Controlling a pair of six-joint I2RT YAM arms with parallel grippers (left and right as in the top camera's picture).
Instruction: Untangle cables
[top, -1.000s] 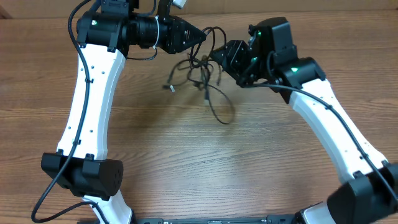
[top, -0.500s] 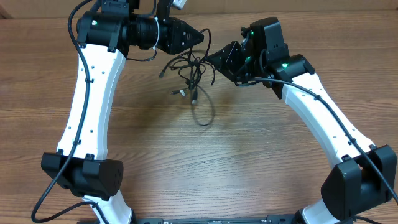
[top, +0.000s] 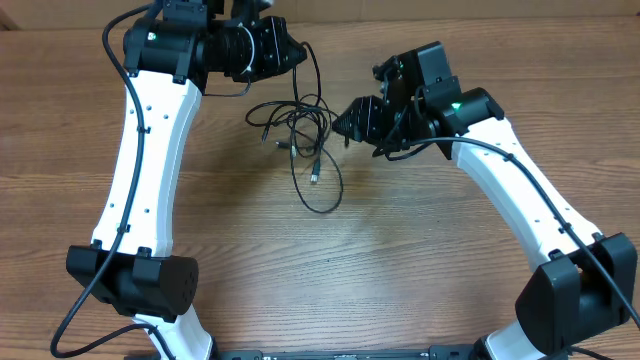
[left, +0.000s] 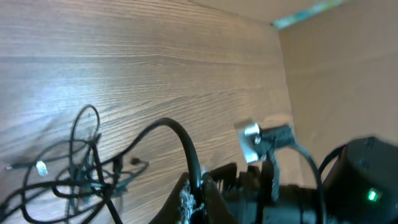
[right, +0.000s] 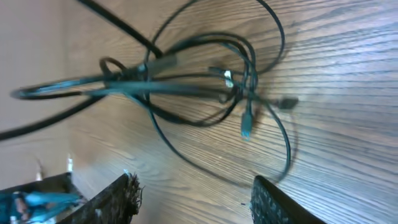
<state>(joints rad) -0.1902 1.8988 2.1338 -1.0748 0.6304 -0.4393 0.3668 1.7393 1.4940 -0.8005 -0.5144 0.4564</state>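
The tangle of thin black cables with small silver plug tips (top: 298, 122) now hangs further left and nearer the arms' bases than a second ago. Its long loose loop, which earlier reached out to the right, now hangs further left above the brown wood-grain table (top: 400, 250). The black left gripper (top: 299, 52) has drawn back to the left, and the strand rising to it now runs steeply upward. The black right gripper (top: 343, 122), earlier close in among the strands, now sits lower in the overhead view, just right of the tangle and apart from it. The right arm's black base block (top: 575, 300) has swung in from the right edge.
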